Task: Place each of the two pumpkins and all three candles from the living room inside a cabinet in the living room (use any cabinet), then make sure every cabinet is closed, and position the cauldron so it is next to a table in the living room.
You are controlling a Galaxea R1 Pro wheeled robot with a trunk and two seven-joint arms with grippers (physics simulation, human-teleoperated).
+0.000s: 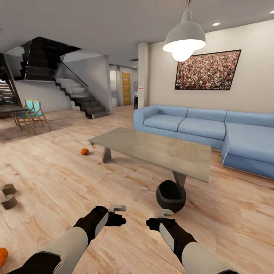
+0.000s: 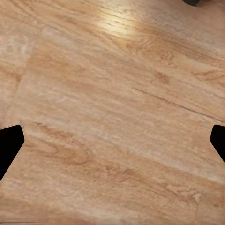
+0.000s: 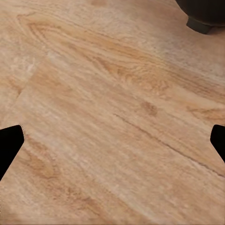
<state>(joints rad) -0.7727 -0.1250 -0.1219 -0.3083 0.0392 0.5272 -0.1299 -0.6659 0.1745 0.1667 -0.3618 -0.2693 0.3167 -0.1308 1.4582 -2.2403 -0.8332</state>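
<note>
- At the far left edge of my head view, low down, one pumpkin [image 1: 3, 255] lay on the wooden floor [image 1: 49, 175], cut off by the frame.
- Above it sat two small brownish cylinders [image 1: 8, 195]; I could not tell what they were.
- Further back stood a wooden chair [image 1: 32, 114] with blue fabric and a dark staircase [image 1: 82, 99].
- A second pumpkin [image 1: 84, 151] rested on the floor just beside the worktop's [image 1: 152, 146] left end.
- My left claw [image 1: 118, 213] hung over bare floor; its wrist view showed the fingertips [image 2: 10, 145] far apart, gripping nothing.
- My right claw [image 1: 164, 217] was likewise spread wide and unloaded, fingertips [image 3: 10, 144] at the picture's sides.
- The cauldron [image 1: 171, 195] stood on the floor just ahead of my right claw, near the worktop's leg at its front edge.
- A blue sofa [image 1: 213, 131] ran along the wall at right, under a framed picture [image 1: 207, 70] and hanging lamp [image 1: 184, 38].
</note>
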